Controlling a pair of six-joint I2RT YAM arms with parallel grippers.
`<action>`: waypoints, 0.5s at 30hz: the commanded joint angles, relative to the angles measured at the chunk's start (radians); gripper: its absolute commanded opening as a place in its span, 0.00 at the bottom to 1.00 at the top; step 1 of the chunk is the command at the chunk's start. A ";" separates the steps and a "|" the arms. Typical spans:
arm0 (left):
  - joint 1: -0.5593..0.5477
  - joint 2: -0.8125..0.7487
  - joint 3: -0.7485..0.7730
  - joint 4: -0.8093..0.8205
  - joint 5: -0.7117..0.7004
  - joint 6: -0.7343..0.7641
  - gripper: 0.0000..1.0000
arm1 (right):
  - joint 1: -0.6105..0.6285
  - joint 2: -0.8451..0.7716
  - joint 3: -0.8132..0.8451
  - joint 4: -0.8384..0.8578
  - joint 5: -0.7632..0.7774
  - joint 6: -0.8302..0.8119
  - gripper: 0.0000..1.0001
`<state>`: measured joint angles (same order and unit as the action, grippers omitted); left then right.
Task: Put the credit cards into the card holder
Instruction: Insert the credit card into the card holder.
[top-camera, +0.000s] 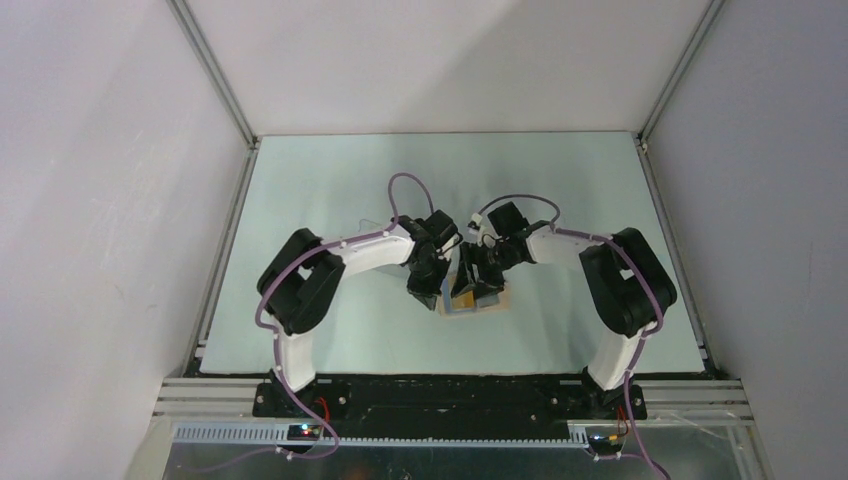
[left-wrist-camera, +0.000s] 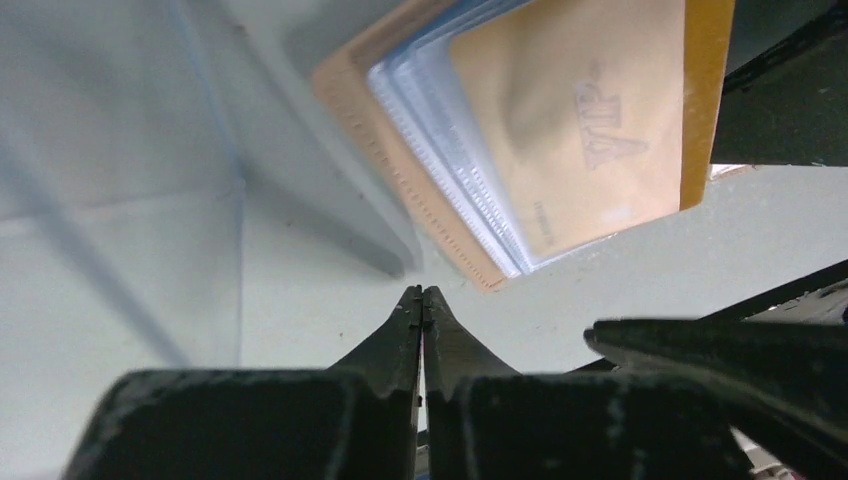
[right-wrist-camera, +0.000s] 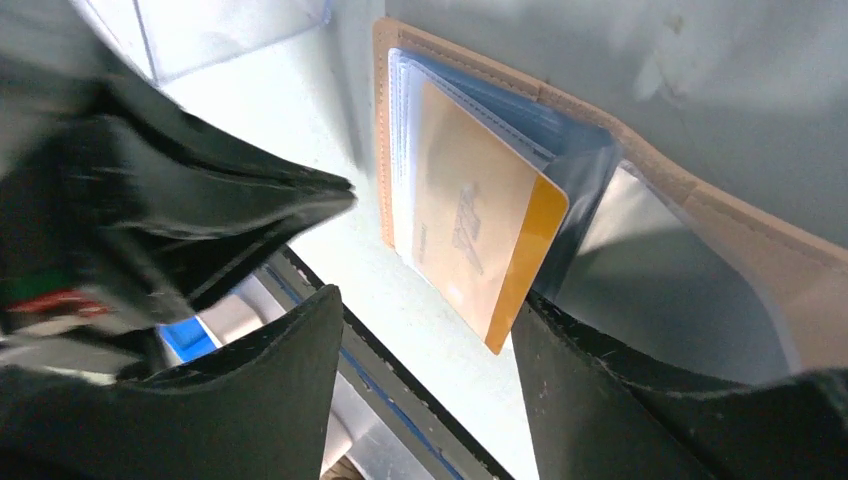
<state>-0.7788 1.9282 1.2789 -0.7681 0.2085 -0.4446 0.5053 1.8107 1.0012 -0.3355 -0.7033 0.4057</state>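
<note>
Sticking out of the limp card holder (right-wrist-camera: 480, 62), the stiff, slick credit card (right-wrist-camera: 525, 265) is offering its exposed edge; right tool (right-wrist-camera: 428, 305) is hanging released, left tool (left-wrist-camera: 422, 296) clenched empty.

Lab test cell here, folks: white panels (top-camera: 100, 200) box in a pale table (top-camera: 330, 185), aluminium struts (top-camera: 212, 70) run up at eleven and one o'clock, two robot arms (top-camera: 300, 285) bolted to a rail (top-camera: 450, 402) at six.

card holder (right-wrist-camera: 790, 280): open on the worktop (right-wrist-camera: 300, 110), tan border, blue pockets
credit card (right-wrist-camera: 480, 230): orange-yellow, partly tucked in a clear pocket, one edge out
right gripper (right-wrist-camera: 428, 320): jaws apart, flanking the card's near corner
</note>
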 joint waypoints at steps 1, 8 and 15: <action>-0.004 -0.136 -0.007 0.034 -0.071 -0.012 0.08 | 0.000 -0.063 0.041 -0.123 0.073 -0.048 0.67; -0.005 -0.288 -0.070 0.108 -0.173 -0.070 0.40 | -0.010 -0.080 0.044 -0.144 0.058 -0.062 0.71; -0.001 -0.346 -0.199 0.362 -0.064 -0.193 0.49 | -0.008 -0.041 0.044 -0.117 0.033 -0.061 0.65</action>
<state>-0.7788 1.6047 1.1294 -0.5941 0.0845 -0.5446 0.4999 1.7721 1.0122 -0.4587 -0.6491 0.3614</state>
